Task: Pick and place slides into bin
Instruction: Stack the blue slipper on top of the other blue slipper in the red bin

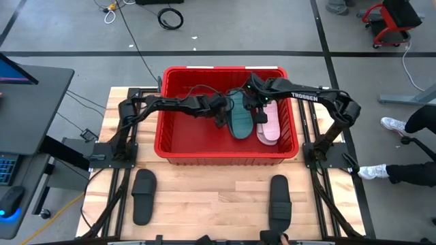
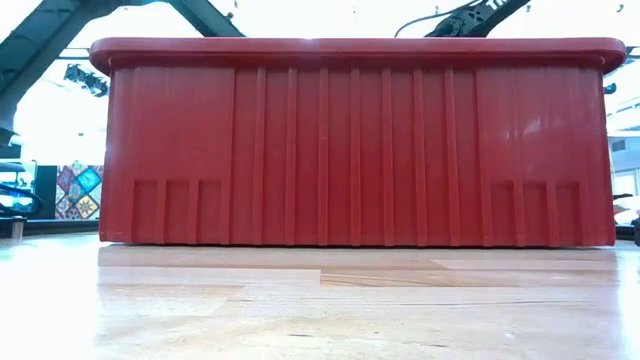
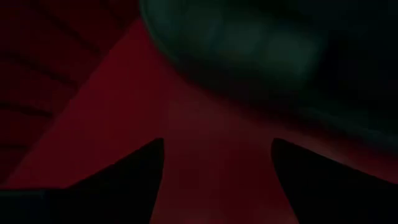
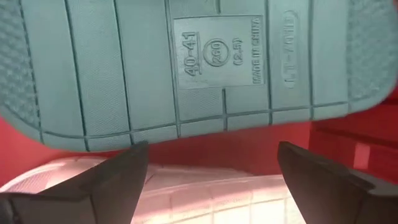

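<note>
Teal slide (image 4: 186, 68), grooved, textured sole

Glossy plastic bin (image 2: 350, 140), matt wood table (image 1: 218, 197)

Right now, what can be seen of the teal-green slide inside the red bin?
The dark teal-green foam slide lies sole-up in the bright red plastic bin, towards its right half. Its grooved, textured sole bears a moulded 40-41 size mark and "MADE IN CHINA". It lies clear of the pale pink-white slide beside it. The left hand and right hand hover close on either side, both open.
</note>
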